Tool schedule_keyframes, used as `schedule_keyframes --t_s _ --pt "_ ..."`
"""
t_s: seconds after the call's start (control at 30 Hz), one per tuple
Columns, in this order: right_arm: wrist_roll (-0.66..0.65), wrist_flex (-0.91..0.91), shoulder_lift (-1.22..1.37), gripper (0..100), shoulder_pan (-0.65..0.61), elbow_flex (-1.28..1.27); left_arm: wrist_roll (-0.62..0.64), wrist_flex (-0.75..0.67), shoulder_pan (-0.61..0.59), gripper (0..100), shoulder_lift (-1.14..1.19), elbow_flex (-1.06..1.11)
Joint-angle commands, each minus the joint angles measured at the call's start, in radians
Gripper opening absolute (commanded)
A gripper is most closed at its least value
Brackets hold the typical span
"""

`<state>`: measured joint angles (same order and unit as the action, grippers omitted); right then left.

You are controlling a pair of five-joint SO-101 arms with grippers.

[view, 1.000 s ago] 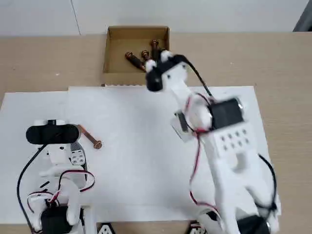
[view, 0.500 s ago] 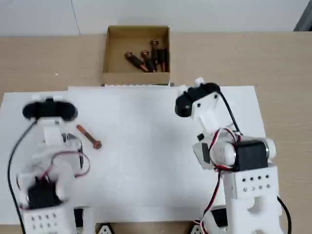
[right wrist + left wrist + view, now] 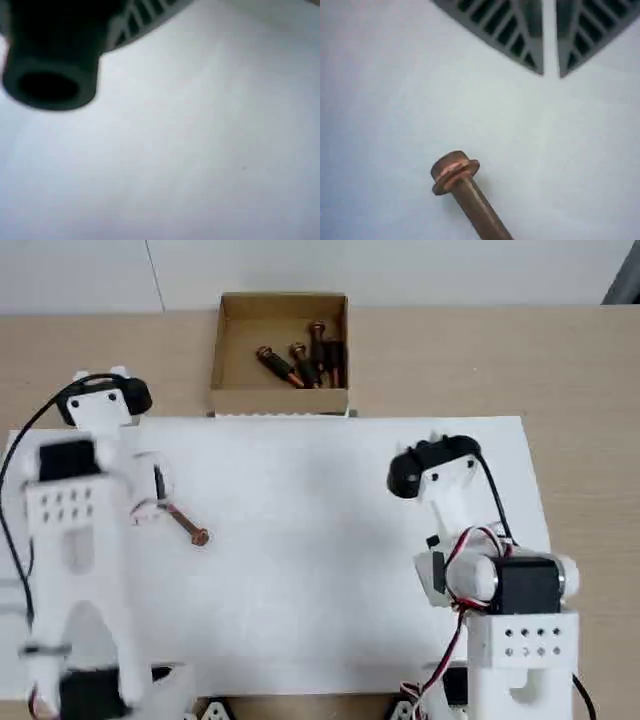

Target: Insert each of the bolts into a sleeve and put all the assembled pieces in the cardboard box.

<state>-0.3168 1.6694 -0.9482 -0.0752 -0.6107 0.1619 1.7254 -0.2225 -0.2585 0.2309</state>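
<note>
A cardboard box (image 3: 240, 380) is set at the worktop's (image 3: 450, 350) back edge, with assembled pieces (image 3: 300, 358) in it. A sheet (image 3: 300, 500) is spread before it. A bolt (image 3: 185, 522) is laid by the sheet's left edge, a sleeve (image 3: 50, 82) held over its right part.

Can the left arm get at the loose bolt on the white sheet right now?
Probably yes: the bolt lies bare on the white sheet near the left pincer, with nothing on or beside it.
</note>
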Motion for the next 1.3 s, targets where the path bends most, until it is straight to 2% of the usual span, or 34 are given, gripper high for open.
schedule_keyframes --t_s 0.0,0.17,0.37,0.93,1.27 --pt "0.005 -0.021 -0.025 0.3 0.03 0.002 0.063 0.021 0.0 1 0.087 -0.071" --pt "0.005 -0.025 -0.035 0.3 0.041 -0.012 0.084 0.02 0.0 2 0.189 -0.13" --pt "0.006 -0.025 -0.035 0.3 0.041 -0.012 0.126 -0.014 0.0 13 0.276 -0.147" --pt "0.006 -0.027 -0.028 0.3 0.071 -0.012 0.124 -0.239 0.002 14 0.485 -0.147" --pt "0.006 -0.042 -0.025 0.3 0.07 -0.018 0.127 -0.272 0.117 13 0.496 -0.143"
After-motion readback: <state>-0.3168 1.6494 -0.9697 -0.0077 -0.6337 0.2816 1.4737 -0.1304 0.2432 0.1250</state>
